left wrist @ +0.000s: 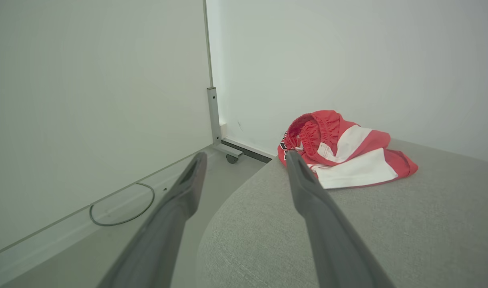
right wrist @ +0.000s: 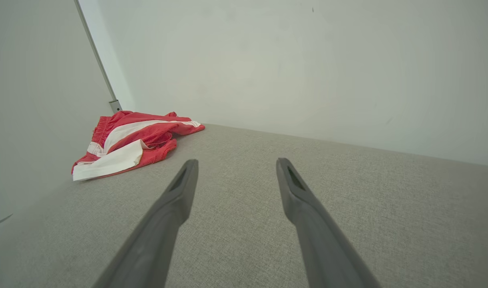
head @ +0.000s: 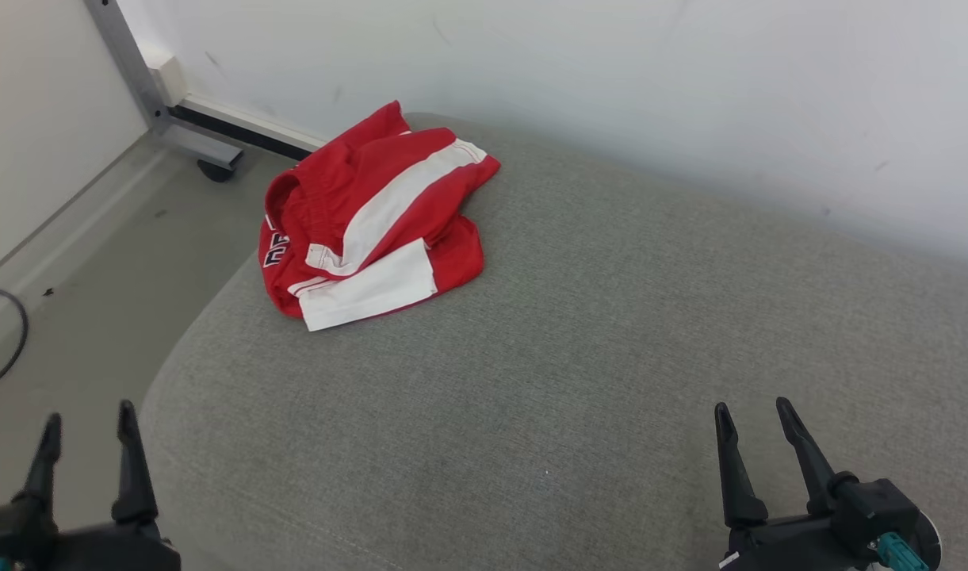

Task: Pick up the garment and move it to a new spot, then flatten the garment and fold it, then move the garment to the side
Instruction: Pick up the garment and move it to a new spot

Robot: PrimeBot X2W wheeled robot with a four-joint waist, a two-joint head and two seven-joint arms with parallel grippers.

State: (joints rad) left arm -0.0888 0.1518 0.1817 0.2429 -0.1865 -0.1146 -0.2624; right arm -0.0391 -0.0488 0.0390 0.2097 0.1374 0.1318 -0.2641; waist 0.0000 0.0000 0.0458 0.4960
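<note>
The garment [head: 373,218] is a pair of red shorts with white stripes, lying crumpled at the far left corner of a grey cushioned surface [head: 579,357]. It also appears in the left wrist view, garment [left wrist: 347,154], and in the right wrist view, garment [right wrist: 128,142]. My left gripper [head: 87,428] hangs at the lower left, open and empty, beyond the cushion's near left edge and well short of the shorts. My right gripper [head: 753,416] stands open and empty over the cushion's near right part, far from the garment. Open fingers show as left gripper [left wrist: 245,158] and right gripper [right wrist: 236,164].
A white wall [head: 610,71] runs behind the cushion. To the left lies grey floor [head: 87,285] with a dark cable [head: 8,341] and a metal frame leg on a caster [head: 206,159]. The cushion's left edge curves down to the floor.
</note>
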